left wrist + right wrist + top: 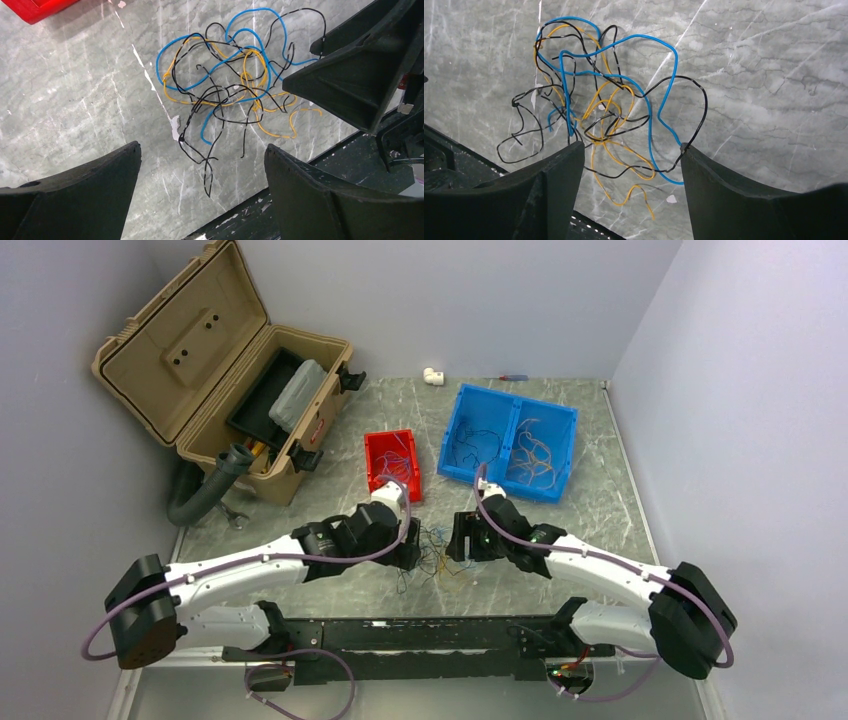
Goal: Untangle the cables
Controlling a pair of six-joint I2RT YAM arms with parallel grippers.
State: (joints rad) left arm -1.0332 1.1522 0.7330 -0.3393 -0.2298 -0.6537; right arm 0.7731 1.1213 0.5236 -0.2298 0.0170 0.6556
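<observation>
The cables (432, 552) lie as one loose tangle of thin blue, yellow-orange and black wires on the marble table, between my two grippers. In the left wrist view the cables (235, 90) lie ahead of my left gripper (202, 165), which is open, with only one black wire end reaching toward its gap. My left gripper (408, 556) is just left of the heap. My right gripper (461, 540) is at its right side. In the right wrist view my right gripper (631, 150) is open over the cables (599, 100). Yellow, black and blue strands run between its jaws, and a black wire touches one fingertip (685, 148).
A red bin (392, 462) and a two-compartment blue bin (510, 440) with more wires stand behind the tangle. An open tan toolbox (220, 390) with a grey hose (205, 490) is at the back left. A black rail (420, 635) runs along the near edge.
</observation>
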